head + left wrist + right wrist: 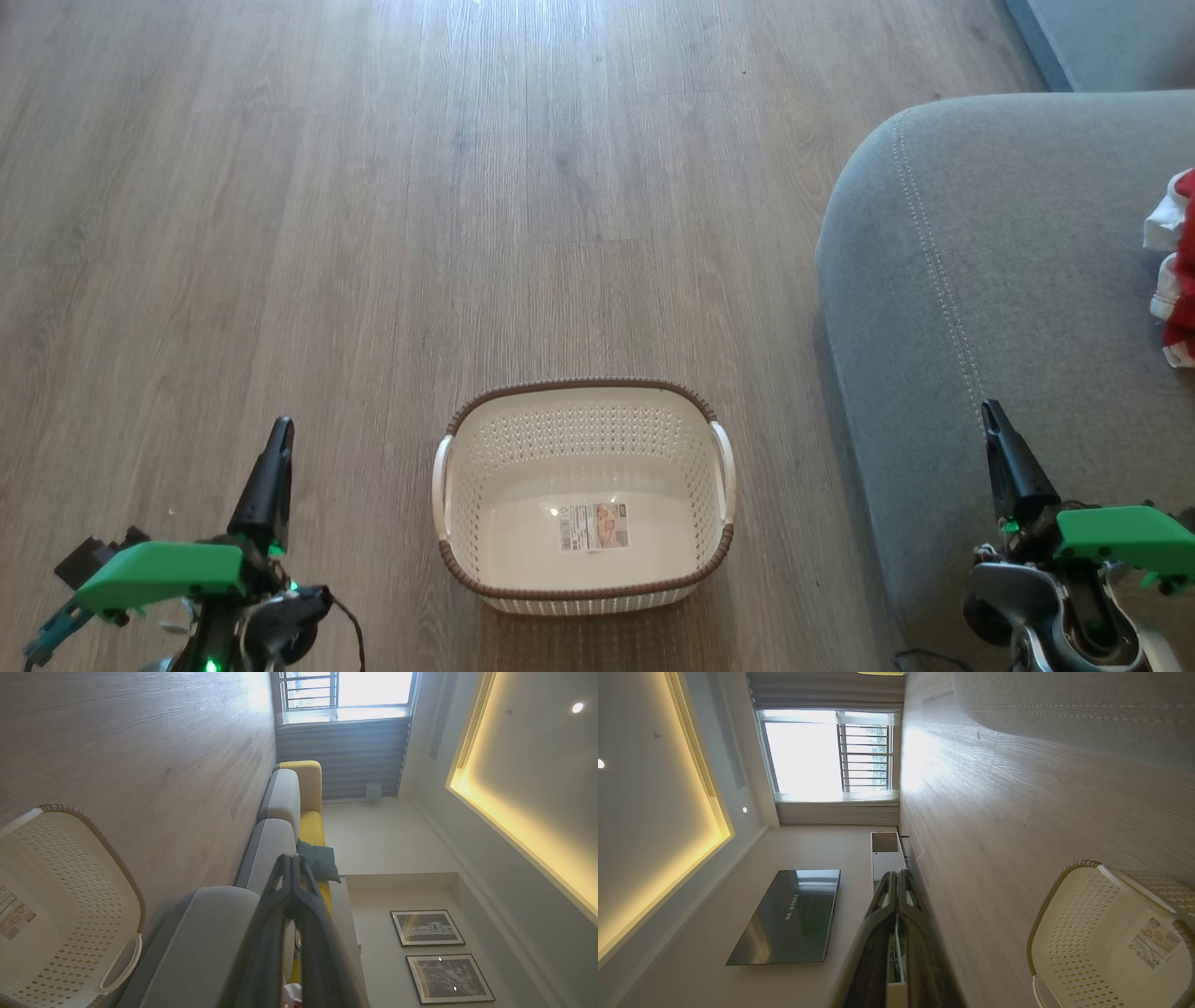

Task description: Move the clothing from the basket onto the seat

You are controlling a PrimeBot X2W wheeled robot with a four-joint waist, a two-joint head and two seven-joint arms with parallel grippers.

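Lying crumpled on the seat (980, 280), bright-red clothing (1186, 289), white-trimmed.

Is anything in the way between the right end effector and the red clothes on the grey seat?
Nothing visible does. The shut right end effector shows against the seat, and only the seat's bare grey fabric lies between it and the red clothes.

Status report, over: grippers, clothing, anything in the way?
Left gripper and right gripper shut, holding nothing. Clothing on seat; basket holds just its label. No obstacle seen.
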